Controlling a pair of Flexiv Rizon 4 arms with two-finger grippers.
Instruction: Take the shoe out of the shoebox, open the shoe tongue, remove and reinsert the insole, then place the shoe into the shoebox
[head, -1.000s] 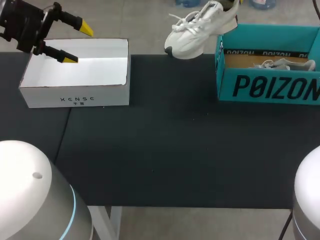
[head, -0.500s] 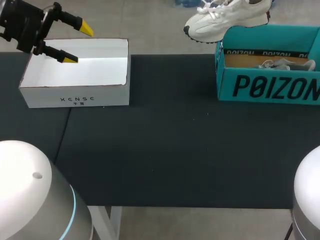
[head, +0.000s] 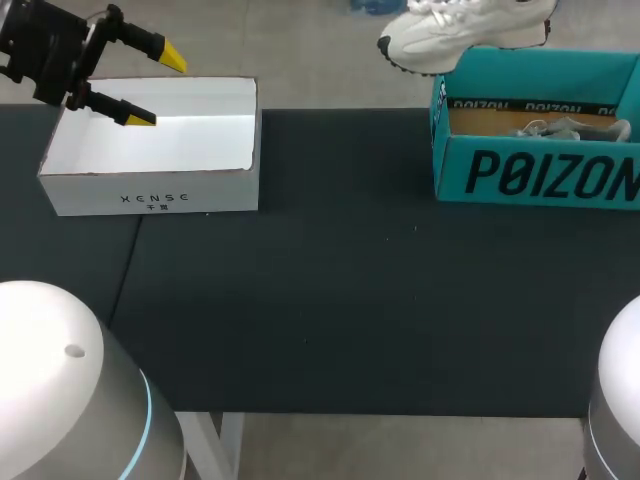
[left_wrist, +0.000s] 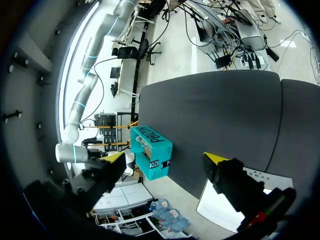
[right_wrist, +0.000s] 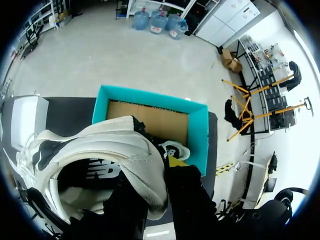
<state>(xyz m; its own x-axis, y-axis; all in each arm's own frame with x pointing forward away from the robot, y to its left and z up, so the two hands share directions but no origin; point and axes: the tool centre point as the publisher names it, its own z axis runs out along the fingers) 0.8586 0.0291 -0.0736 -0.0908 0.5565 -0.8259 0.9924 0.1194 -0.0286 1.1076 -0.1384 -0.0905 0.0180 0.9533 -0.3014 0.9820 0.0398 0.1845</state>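
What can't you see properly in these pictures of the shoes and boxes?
Head view: the white shoe is cut off by the upper edge, and the right jaws holding it are out of frame.
Head view: the second shoe is mostly hidden behind the teal shoebox front wall; only its top shows.
Right wrist view: the white shoe covers most of the box floor.

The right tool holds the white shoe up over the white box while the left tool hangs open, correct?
Not quite. The right tool holds the white shoe up over the teal shoebox, as the head view shows. The white box lies under the left tool, which hangs open.
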